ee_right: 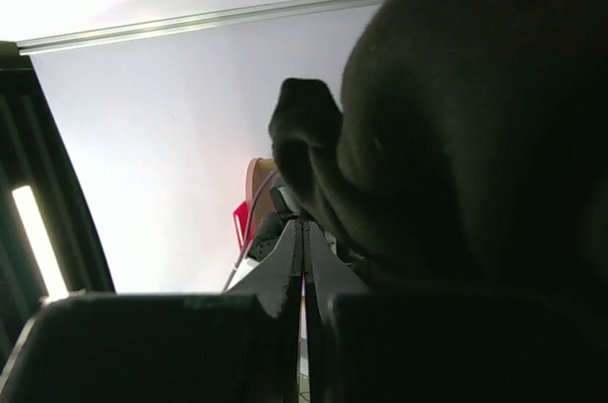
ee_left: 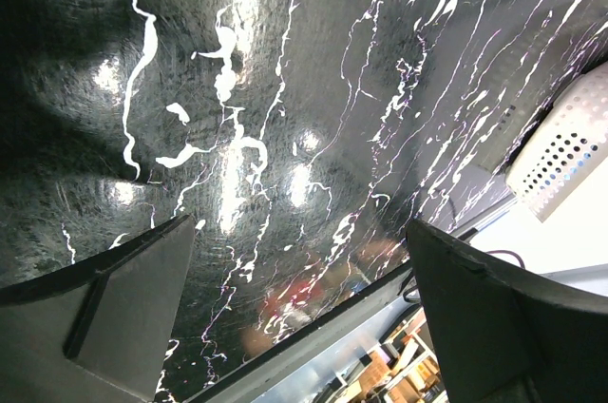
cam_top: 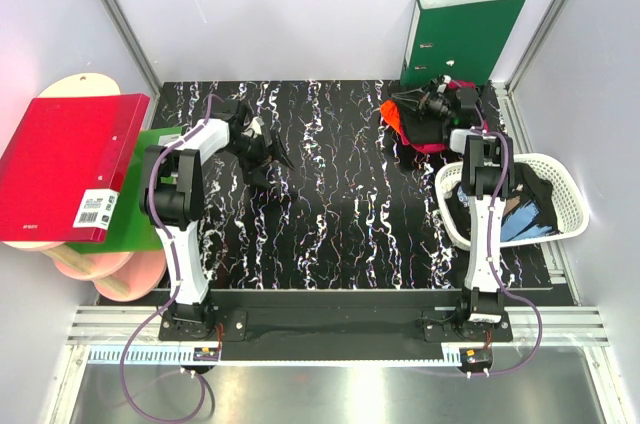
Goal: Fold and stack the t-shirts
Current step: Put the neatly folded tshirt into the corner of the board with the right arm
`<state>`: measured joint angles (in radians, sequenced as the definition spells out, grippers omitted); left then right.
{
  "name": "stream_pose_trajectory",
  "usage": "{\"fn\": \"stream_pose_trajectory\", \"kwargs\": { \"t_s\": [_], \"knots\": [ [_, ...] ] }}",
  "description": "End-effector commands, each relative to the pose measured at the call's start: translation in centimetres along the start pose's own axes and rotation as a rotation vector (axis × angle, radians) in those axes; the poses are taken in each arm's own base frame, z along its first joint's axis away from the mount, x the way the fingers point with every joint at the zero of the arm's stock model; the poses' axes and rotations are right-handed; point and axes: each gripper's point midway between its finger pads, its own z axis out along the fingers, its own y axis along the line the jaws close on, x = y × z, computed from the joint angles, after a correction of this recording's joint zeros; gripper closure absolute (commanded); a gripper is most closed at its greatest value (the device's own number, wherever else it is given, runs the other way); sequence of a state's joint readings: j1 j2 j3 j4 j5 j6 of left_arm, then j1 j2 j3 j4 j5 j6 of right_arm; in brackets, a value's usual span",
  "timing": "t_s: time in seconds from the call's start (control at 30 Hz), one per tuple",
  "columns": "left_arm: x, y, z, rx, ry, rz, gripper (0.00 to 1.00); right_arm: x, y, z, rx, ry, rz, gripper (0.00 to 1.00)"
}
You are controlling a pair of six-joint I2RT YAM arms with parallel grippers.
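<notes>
We start on the left: the left gripper (cam_top: 260,149) hangs over the far left part of the black marbled table (cam_top: 340,229). On the left wrist view its fingers (ee_left: 123,313) are spread wide, with nothing between them but shiny tabletop.

Over to the far right corner now, where the right gripper (cam_top: 438,104) is down at the heap of t-shirts (cam_top: 418,132). The heap is mostly black cloth, with a crimson-pink edge on its near side and an orange-red patch on its left.

On the right wrist view the fingers (ee_right: 285,275) are pressed together tip to tip. A big fold of black cloth (ee_right: 475,137) bulges right against them. We cannot tell whether any of it is caught between the tips.

Just near of the heap, the white lattice basket (cam_top: 572,194) sits at the table's right edge, and the right arm crosses over its left rim. Inside lie more black tees (cam_top: 532,192), with blue and tan print showing.

A green binder (cam_top: 460,29) stands upright at the far wall behind the heap. Off the table to the left, a red binder (cam_top: 65,169) lies over a flat green cover (cam_top: 140,204) and round wooden boards (cam_top: 100,269).
</notes>
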<state>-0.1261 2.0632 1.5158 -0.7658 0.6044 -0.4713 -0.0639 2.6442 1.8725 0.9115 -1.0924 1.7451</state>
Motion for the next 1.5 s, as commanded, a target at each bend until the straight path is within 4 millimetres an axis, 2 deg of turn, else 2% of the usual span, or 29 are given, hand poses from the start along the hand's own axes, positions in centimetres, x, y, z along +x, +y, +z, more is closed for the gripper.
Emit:
{"fn": "stream_pose_trajectory", "kwargs": {
  "t_s": [0.0, 0.03, 0.07, 0.13, 0.23, 0.33, 0.37, 0.43, 0.47, 0.5, 0.53, 0.57, 0.6, 0.63, 0.67, 0.7, 0.73, 0.77, 0.8, 0.83, 0.87, 0.9, 0.93, 1.07, 1.13, 1.2, 1.33, 1.47],
  "knots": [
    [0.5, -1.0, -0.8, 0.034, -0.003, 0.03, 0.01, -0.9, -5.7, -0.4, 0.071, -0.042, 0.174, 1.0],
    [0.4, -1.1, -0.8, 0.033, -0.005, 0.03, 0.01, -1.2, -6.8, -0.4, 0.117, -0.055, 0.228, 1.0],
    [0.4, -1.0, -0.8, 0.03, -0.005, 0.03, 0.01, -1.4, -7.5, -0.5, 0.144, -0.065, 0.195, 1.0],
    [0.4, -1.1, -0.8, 0.03, -0.008, 0.031, 0.01, -1.8, -7.6, -0.3, 0.191, -0.071, 0.207, 1.0],
    [0.5, -1.2, -0.9, 0.03, -0.01, 0.034, 0.01, -2.0, -5.4, 0.1, 0.168, -0.067, 0.136, 1.0],
    [0.5, -1.1, -0.8, 0.028, -0.007, 0.034, 0.01, -1.7, -0.2, 0.6, 0.104, -0.044, 0.011, 1.0],
    [0.6, -1.0, -0.8, 0.029, -0.002, 0.033, 0.01, -1.1, 2.9, 0.8, 0.072, -0.031, -0.048, 1.0],
    [0.7, -0.9, -0.6, 0.029, 0.003, 0.033, 0.01, 0.1, 7.7, 1.1, 0.012, 0.002, -0.156, 1.0],
    [0.8, -0.9, -0.5, 0.032, 0.01, 0.03, 0.01, 1.3, 10.9, 1.2, -0.011, 0.024, -0.236, 1.0],
    [0.8, -0.8, -0.3, 0.031, 0.014, 0.029, 0.01, 2.0, 13.0, 1.2, -0.022, 0.033, -0.293, 1.0],
    [0.8, -0.9, -0.3, 0.033, 0.015, 0.031, 0.01, 2.3, 13.6, 1.2, 0.009, 0.031, -0.339, 1.0],
    [0.8, -1.0, -0.1, 0.038, 0.019, 0.031, 0.01, 3.6, 16.3, 1.1, 0.01, 0.034, -0.402, 1.0],
    [0.8, -0.9, 0.1, 0.038, 0.024, 0.03, 0.01, 4.1, 17.8, 1.2, 0.023, 0.032, -0.458, 1.0],
    [0.8, -1.1, 0.1, 0.042, 0.028, 0.029, 0.01, 4.3, 16.6, 1.2, 0.106, 0.026, -0.47, 1.0],
    [0.8, -1.1, 0.3, 0.046, 0.033, 0.03, 0.01, 4.9, 17.2, 1.0, 0.142, 0.019, -0.494, 1.0],
    [0.8, -1.2, 0.4, 0.047, 0.034, 0.034, 0.01, 6.1, 16.9, 1.0, 0.212, 0.032, -0.45, 1.0],
    [0.9, -1.4, 0.5, 0.051, 0.038, 0.036, 0.01, 5.9, 16.2, 0.8, 0.269, 0.015, -0.538, 1.0],
    [0.8, -1.5, 0.6, 0.055, 0.041, 0.037, 0.01, 6.0, 15.2, 0.7, 0.329, 0.01, -0.535, 1.0],
    [0.8, -1.5, 0.6, 0.057, 0.041, 0.041, 0.01, 8.0, 14.2, 1.0, 0.414, 0.043, -0.485, 1.0],
    [0.8, -1.5, 0.6, 0.057, 0.044, 0.038, 0.01, 7.7, 12.5, 0.8, 0.497, 0.033, -0.537, 1.0],
    [0.8, -1.6, 0.7, 0.058, 0.045, 0.04, 0.01, 7.8, 10.1, 1.1, 0.567, 0.051, -0.518, 1.0],
    [0.7, -1.5, 0.8, 0.057, 0.048, 0.039, 0.01, 9.3, 8.4, 1.2, 0.647, 0.085, -0.484, 1.0],
    [0.8, -1.5, 0.9, 0.059, 0.051, 0.038, 0.01, 8.8, 5.6, 1.1, 0.732, 0.087, -0.48, 1.0],
    [0.9, -1.2, 1.2, 0.057, 0.064, 0.034, 0.01, 9.5, -1.1, 0.7, 0.95, 0.112, -0.419, 1.0],
    [1.1, -1.1, 1.2, 0.057, 0.069, 0.035, 0.01, 10.0, -3.6, 0.7, 1.017, 0.131, -0.408, 1.0],
    [1.2, -1.0, 1.2, 0.054, 0.071, 0.04, 0.01, 10.3, -4.8, 0.4, 1.067, 0.142, -0.401, 1.0],
    [1.2, -1.0, 1.3, 0.056, 0.075, 0.041, 0.01, 9.4, -7.4, -1.0, 1.183, 0.127, -0.414, 1.0],
    [1.2, -1.0, 1.3, 0.056, 0.075, 0.039, 0.01, 7.9, -8.0, -1.9, 1.251, 0.078, -0.455, 1.0]
  ]
}}
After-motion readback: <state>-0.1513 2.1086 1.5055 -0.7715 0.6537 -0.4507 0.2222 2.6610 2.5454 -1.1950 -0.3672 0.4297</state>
